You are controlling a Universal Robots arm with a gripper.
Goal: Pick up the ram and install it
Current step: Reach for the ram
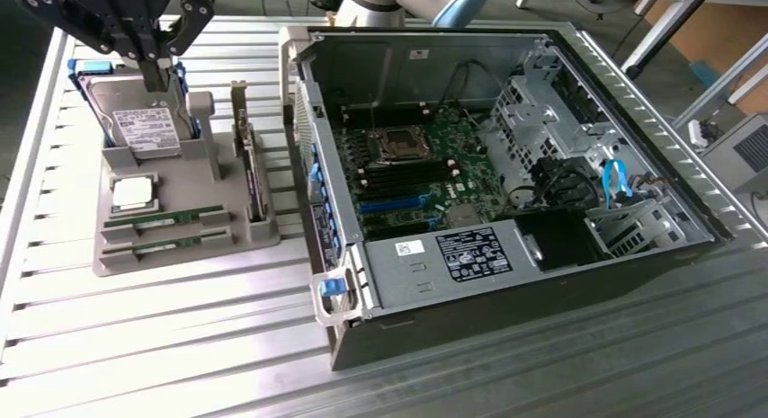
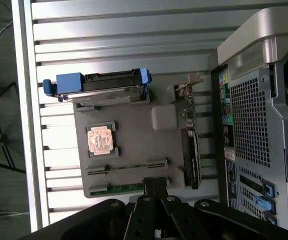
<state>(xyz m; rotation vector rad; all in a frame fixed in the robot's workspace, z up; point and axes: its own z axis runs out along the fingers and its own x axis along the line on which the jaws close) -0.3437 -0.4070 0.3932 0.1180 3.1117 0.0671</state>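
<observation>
Two alike green ram sticks lie side by side in slots of a grey holder (image 1: 240, 229). One ram stick (image 1: 162, 218) (image 2: 126, 166) is next to the CPU. The other ram stick (image 1: 162, 247) (image 2: 121, 188) is nearer the holder's front edge. My gripper (image 1: 156, 76) (image 2: 153, 186) hangs high above the holder, over its middle, shut with nothing between its fingers. In the wrist view the fingertips overlap one end of the outer stick without touching it.
The holder also carries a CPU (image 1: 132, 193) (image 2: 100, 140), the hard drive in blue rails (image 2: 101, 85) and an upright expansion card (image 1: 248, 162) (image 2: 189, 145). An open computer case (image 1: 480, 148) with its motherboard (image 1: 415, 171) stands at the exterior view's right, on a slatted metal table (image 1: 156, 346).
</observation>
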